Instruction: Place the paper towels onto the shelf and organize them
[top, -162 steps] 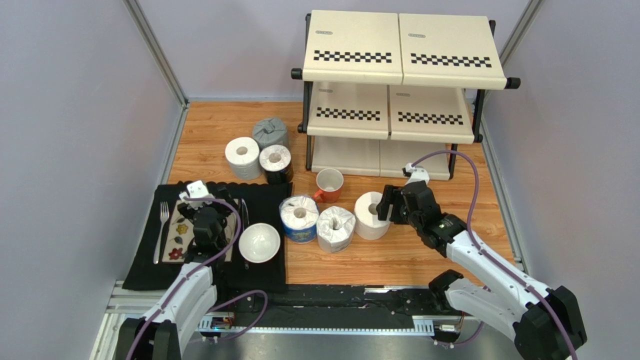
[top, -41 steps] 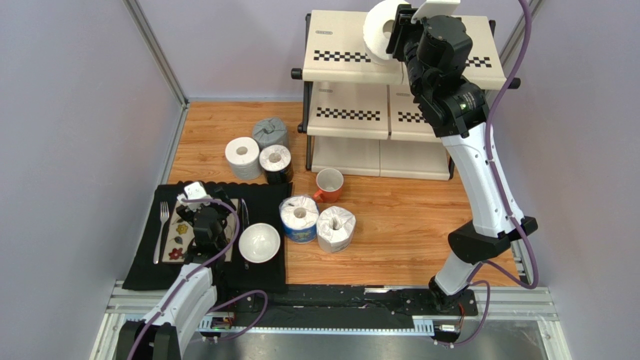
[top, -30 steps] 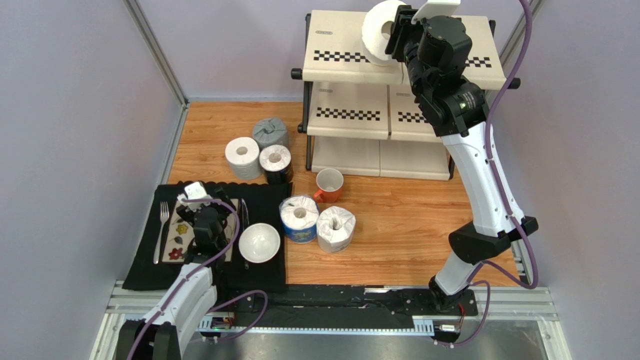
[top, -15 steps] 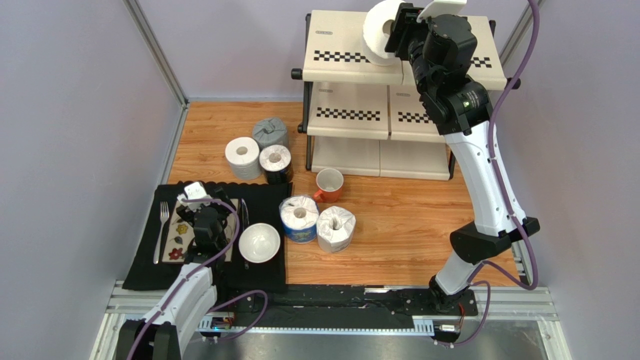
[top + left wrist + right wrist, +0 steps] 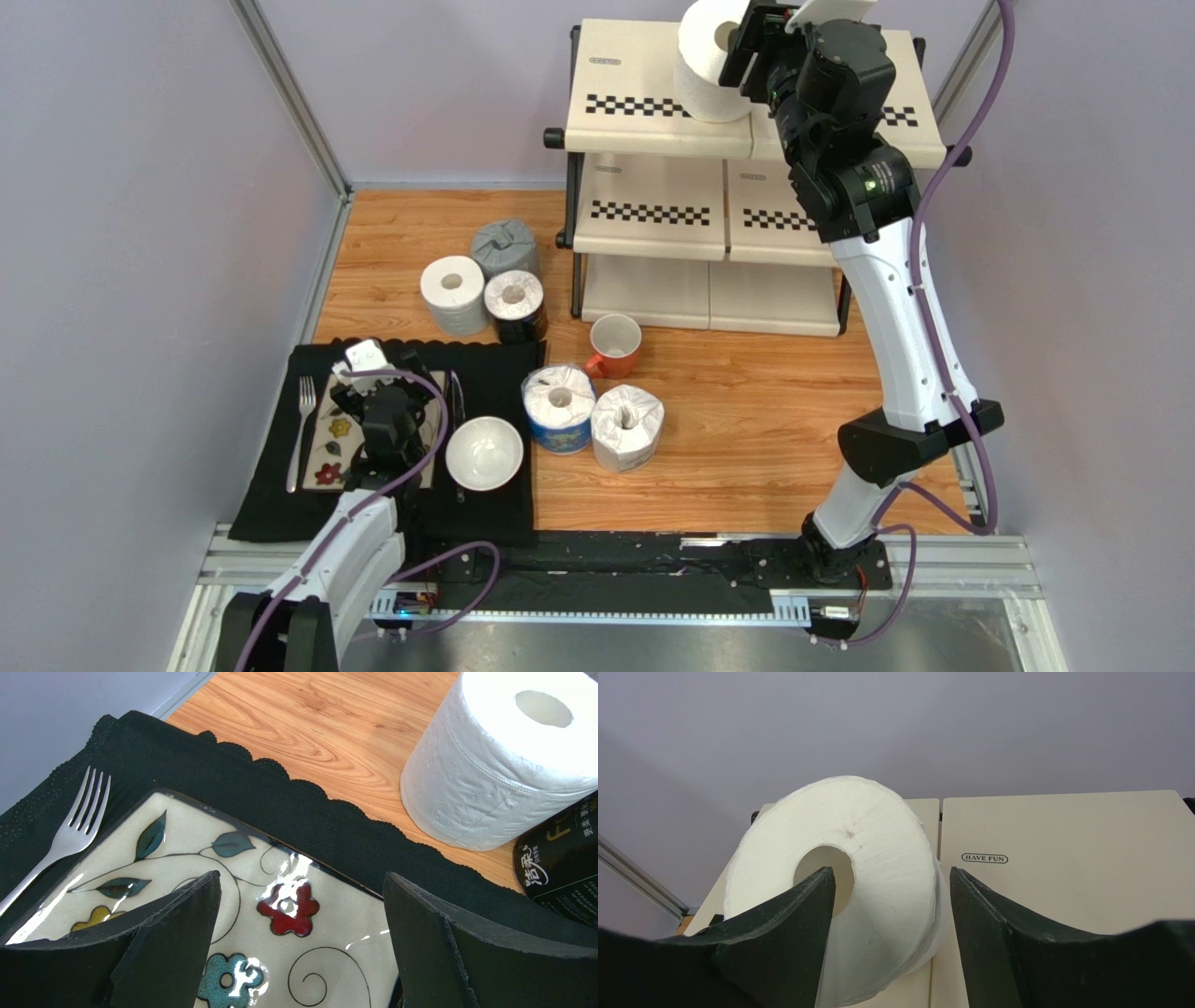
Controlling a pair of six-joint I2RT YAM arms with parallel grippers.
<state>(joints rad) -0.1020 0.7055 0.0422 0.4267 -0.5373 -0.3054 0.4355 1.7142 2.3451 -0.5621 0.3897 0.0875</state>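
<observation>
The right end effector (image 5: 891,873) is raised to the top tier of the shelf (image 5: 631,84), with its jaws parted around the wall of a plain white paper towel roll (image 5: 706,63). In the right wrist view, 1 finger sits in front of the roll's hollow core. The other finger stands just clear of the roll's outer side, so the grip is released. Whether the inner finger touches the paper cannot be told. The roll appears to rest on the left top panel, beside the seam between the 2 cream panels, tilted with its core facing the wrist camera.

5 rolls are on the desk (image 5: 758,420). The second white roll (image 5: 452,294), grey roll (image 5: 504,248) and black roll (image 5: 515,304) are clustered left of the shelf. The blue roll (image 5: 558,408) and clear-white roll (image 5: 626,426) stand side by side just in front of the orange mug (image 5: 613,345).

The left end effector (image 5: 302,880) hovers spread wide over the flowered plate (image 5: 330,938) on the black mat (image 5: 210,777), grasping nothing. A fork (image 5: 70,826) lies beside the plate, and a white bowl (image 5: 484,452) sits on the mat's right part
</observation>
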